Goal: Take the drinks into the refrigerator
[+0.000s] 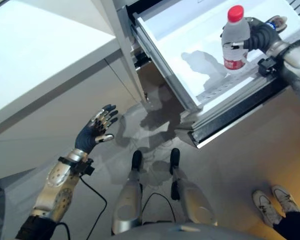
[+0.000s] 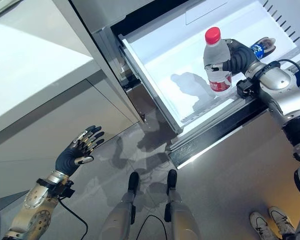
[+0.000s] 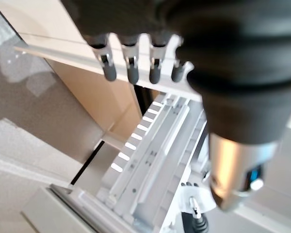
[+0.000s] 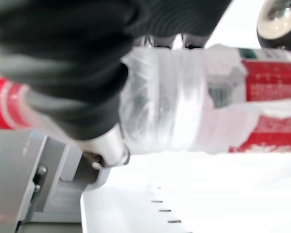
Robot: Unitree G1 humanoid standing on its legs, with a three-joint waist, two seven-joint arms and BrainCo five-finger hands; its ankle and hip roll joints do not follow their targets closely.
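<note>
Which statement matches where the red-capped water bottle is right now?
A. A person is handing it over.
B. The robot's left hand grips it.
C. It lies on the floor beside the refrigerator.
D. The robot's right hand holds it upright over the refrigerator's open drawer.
D: the right hand is curled round the upright water bottle above the white drawer, while the left hand hangs open over the floor.

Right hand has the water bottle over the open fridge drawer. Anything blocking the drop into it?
Nothing visible. The right hand holds the water bottle upright above the drawer, whose white floor beneath it is bare. Another bottle lies behind the hand, off to the side.
</note>
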